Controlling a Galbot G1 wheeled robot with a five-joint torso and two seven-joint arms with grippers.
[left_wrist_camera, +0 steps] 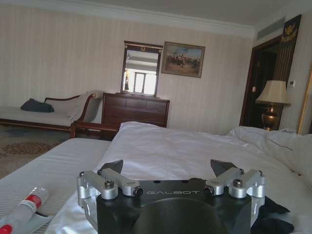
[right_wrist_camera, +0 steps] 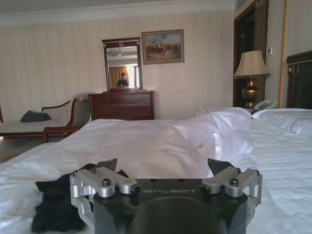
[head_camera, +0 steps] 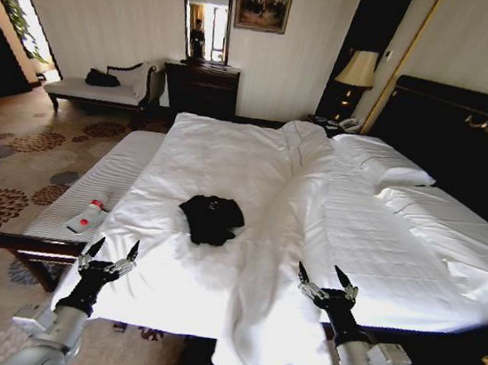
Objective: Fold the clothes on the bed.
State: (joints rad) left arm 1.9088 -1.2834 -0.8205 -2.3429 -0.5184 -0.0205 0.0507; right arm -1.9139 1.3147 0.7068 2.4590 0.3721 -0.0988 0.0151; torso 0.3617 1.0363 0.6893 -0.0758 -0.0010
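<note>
The bed [head_camera: 370,253] takes up the centre and right of the head view, its white duvet [head_camera: 252,193] rumpled into a long ridge running from the pillows [head_camera: 382,160] at upper right down toward the lower centre of the frame. The dark headboard [head_camera: 464,149] stands along the right edge. The black T-shirt [head_camera: 210,218] lies bunched in a small heap on the duvet, a little left of centre, apart from both grippers.

The left gripper [head_camera: 114,249] hovers at lower left over the duvet's near edge, its two fingers spread apart and holding nothing. The right gripper [head_camera: 322,276] hovers at lower right over the bed, fingers likewise apart and empty. In the left wrist view the left gripper [left_wrist_camera: 168,168] shows its dark fingertips wide, with a corner of the shirt [left_wrist_camera: 270,219] at lower right. In the right wrist view the right gripper [right_wrist_camera: 163,165] is also spread, the shirt [right_wrist_camera: 56,204] at lower left.

A striped bench [head_camera: 89,194] sits against the bed's left side, with a white red-capped bottle [head_camera: 87,216] lying on it. Patterned carpet [head_camera: 3,169] covers the floor at left. Against the far wall stand a chaise [head_camera: 103,90], a dark dresser [head_camera: 201,87] with a mirror [head_camera: 204,20] above, a framed painting [head_camera: 264,0], and a lamp [head_camera: 357,71] at upper right.
</note>
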